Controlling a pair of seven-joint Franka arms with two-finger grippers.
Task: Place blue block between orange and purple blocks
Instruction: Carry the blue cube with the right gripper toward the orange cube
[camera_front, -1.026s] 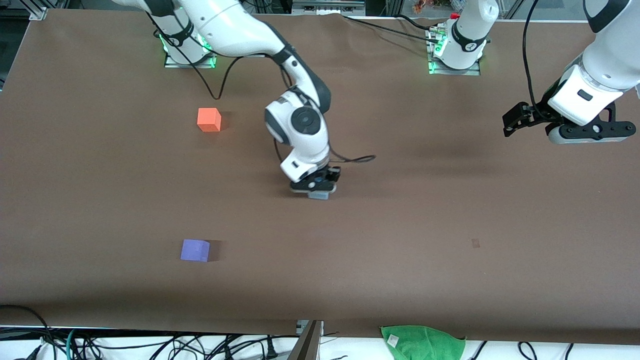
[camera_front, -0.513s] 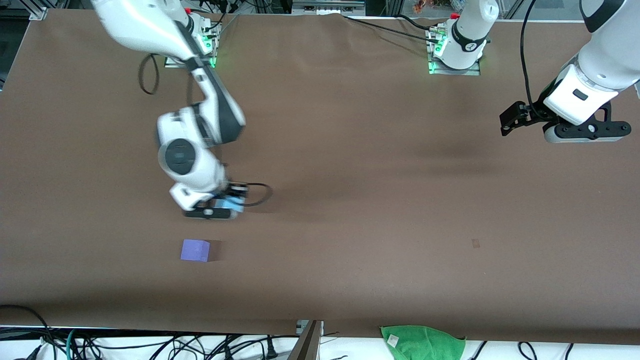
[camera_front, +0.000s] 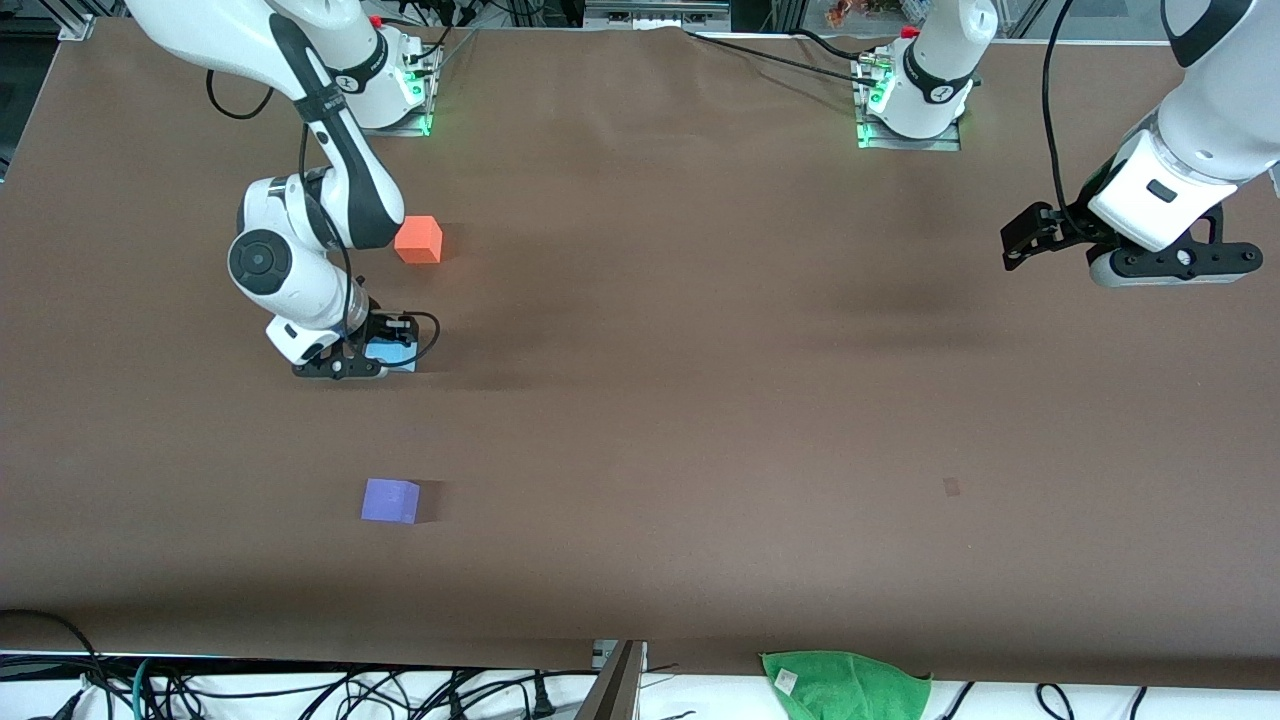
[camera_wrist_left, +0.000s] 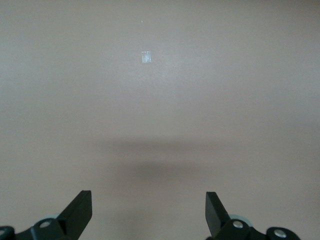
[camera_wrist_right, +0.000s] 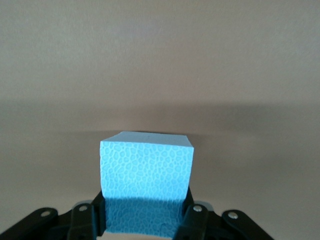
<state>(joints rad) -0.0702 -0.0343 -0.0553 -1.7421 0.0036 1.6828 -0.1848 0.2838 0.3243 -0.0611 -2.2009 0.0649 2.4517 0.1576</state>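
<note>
1. My right gripper (camera_front: 372, 358): clamped on the blue block (camera_front: 391, 352), one finger against each side face, over the table (camera_front: 700, 400) toward the right arm's end.
2. Blue block, in the right wrist view (camera_wrist_right: 146, 172): sits square between my two fingers (camera_wrist_right: 86, 217), its pebbled face filling the gap, bare brown table around it.
3. Orange block (camera_front: 418, 239): resting on the table, farther from the front camera than the blue block.
4. Purple block (camera_front: 390, 500): resting on the table, nearer to the front camera than the blue block, well apart from the orange one.
5. My left gripper (camera_front: 1030, 240): waits in the air over the left arm's end of the table, fingers (camera_wrist_left: 77, 212) spread apart and holding nothing.
6. Green cloth (camera_front: 845, 683): at the table's edge nearest the front camera.
</note>
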